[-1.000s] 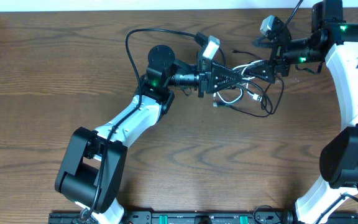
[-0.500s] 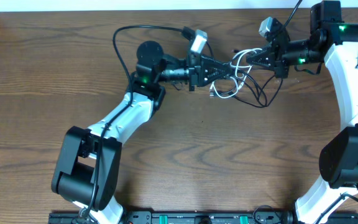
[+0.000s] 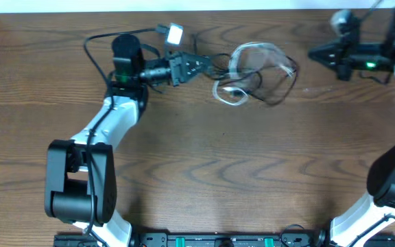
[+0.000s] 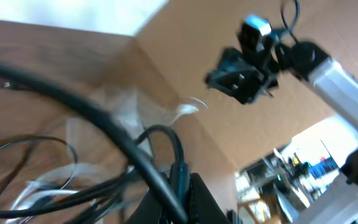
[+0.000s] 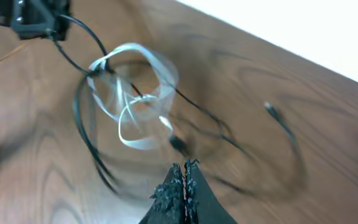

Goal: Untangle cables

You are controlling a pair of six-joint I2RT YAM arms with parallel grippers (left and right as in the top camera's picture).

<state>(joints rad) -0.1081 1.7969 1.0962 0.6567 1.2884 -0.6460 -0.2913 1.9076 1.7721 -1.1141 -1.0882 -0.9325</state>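
You're in the pull-apart step. Left gripper [image 3: 199, 64] is clamping a black cable [image 4: 174, 158]. The cables [image 3: 242, 75] are hanging knotted from the left gripper, white one [image 3: 230, 96] looped in. Right gripper [image 3: 313, 53] is sitting closed, empty, well clear. I'm judging the next move needs it opened onto a loose end.

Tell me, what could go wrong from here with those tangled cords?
The left gripper is shut on a black cable that runs into the tangle; pulling may tighten the knot. The white cable loops through the black ones and may get dragged along. The right gripper is shut apart from the tangle, seemingly empty, so the whole bundle may just slide.
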